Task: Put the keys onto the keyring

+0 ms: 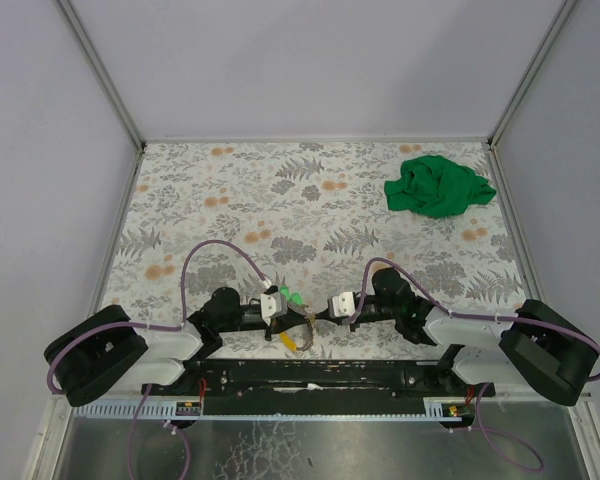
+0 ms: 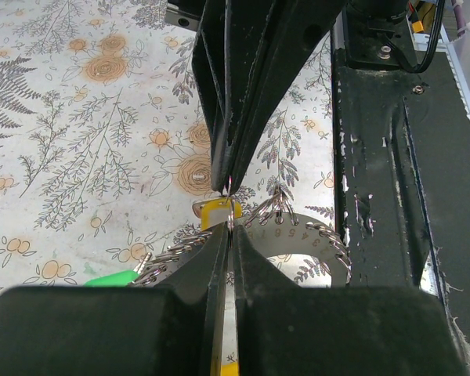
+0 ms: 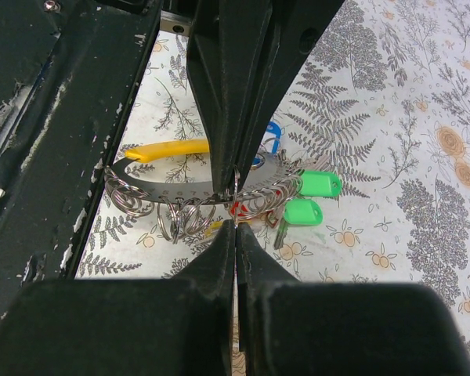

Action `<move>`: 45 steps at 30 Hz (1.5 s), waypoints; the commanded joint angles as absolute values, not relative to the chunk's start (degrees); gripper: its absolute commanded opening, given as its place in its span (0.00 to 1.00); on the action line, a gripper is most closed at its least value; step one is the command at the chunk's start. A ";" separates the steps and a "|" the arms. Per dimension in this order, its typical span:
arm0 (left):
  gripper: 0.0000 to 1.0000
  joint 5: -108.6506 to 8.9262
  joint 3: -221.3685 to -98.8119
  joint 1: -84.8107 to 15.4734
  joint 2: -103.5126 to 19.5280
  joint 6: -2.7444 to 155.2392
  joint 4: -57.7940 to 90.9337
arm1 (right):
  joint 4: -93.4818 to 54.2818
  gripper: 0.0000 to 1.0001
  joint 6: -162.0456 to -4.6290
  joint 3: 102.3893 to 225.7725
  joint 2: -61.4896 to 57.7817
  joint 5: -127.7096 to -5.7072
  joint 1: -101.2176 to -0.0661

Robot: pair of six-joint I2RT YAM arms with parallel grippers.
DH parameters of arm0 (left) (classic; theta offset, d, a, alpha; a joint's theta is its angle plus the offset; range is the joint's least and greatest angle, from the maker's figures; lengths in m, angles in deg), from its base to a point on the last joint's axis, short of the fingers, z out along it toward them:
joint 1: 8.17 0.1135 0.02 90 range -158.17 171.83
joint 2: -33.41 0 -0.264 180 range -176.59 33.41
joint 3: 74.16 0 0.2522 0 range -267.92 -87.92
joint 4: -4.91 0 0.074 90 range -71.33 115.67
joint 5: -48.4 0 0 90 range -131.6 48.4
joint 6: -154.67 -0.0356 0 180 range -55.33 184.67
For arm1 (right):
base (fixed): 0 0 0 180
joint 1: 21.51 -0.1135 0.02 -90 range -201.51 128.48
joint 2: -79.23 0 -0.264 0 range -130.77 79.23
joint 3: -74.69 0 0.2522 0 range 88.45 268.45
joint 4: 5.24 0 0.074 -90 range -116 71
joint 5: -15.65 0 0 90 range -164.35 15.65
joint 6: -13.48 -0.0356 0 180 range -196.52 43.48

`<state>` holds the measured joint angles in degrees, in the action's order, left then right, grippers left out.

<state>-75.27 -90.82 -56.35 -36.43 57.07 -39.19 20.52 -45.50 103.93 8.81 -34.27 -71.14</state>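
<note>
The keyring (image 3: 160, 182) is a grey numbered metal arc carrying several small split rings; it lies near the table's front edge (image 1: 302, 325) and shows in the left wrist view (image 2: 301, 239). Two green-tagged keys (image 3: 310, 197) lie at its end, with a yellow tag (image 2: 211, 213), a red tag (image 3: 240, 208) and a blue tag (image 3: 272, 131) beside it. My left gripper (image 2: 231, 227) and right gripper (image 3: 235, 223) meet tip to tip over the arc. Each is shut on a thin split ring of the keyring.
A crumpled green cloth (image 1: 438, 185) lies at the far right of the floral table (image 1: 280, 200). The black rail (image 2: 384, 196) of the arm mounts runs right beside the keyring. White walls enclose the table on three sides.
</note>
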 commanded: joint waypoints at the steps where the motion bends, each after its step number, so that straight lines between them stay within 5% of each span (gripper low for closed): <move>1: 0.00 -75.42 -92.15 -56.00 -36.35 55.97 -44.14 | 21.15 0.00 -45.25 105.29 8.83 -33.36 -71.77; 45: 0.00 -77.13 -92.93 -55.98 -37.82 56.27 -44.64 | 25.41 0.00 -47.52 105.08 7.97 -30.77 -71.78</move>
